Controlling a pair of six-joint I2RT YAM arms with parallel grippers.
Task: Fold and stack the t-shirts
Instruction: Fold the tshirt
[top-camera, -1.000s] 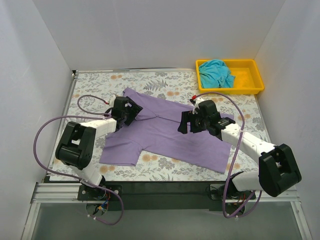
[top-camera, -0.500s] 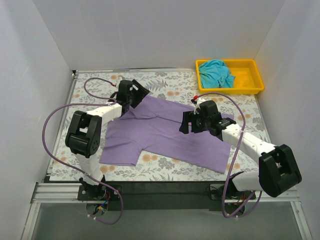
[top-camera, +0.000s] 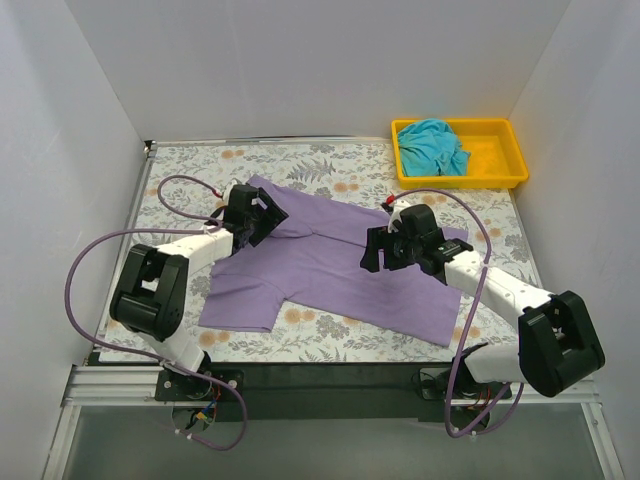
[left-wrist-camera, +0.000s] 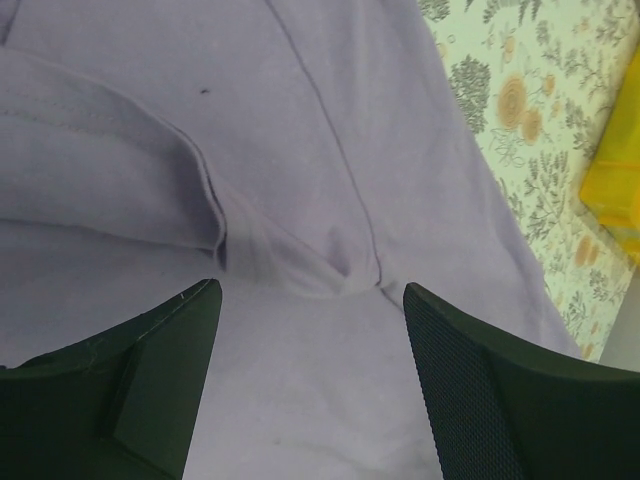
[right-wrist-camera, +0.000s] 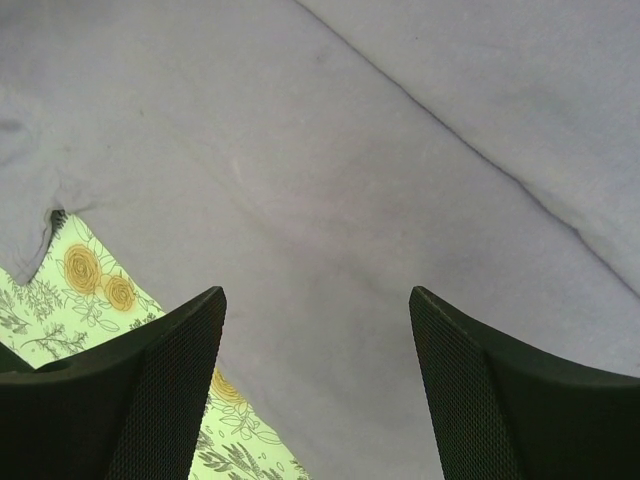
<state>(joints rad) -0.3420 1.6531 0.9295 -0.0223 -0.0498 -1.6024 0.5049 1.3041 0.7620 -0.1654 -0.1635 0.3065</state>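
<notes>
The lavender-purple cloth t-shirt (top-camera: 330, 265) lies spread mid-frame on the floral table (top-camera: 330, 163), left gripper (top-camera: 262, 215) and right gripper (top-camera: 380, 250) poised over it, jaws apart and empty, likely ready to pinch a fold.

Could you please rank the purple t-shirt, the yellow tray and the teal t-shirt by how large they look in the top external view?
1. purple t-shirt, spread out
2. yellow tray
3. teal t-shirt, crumpled inside the tray, so little of it shows

White arms (top-camera: 195, 248) w/ black joints (top-camera: 150, 290), purple cables (top-camera: 68, 290) (fingers (left-wrist-camera: 470, 390) black, mesh-textured).
</notes>
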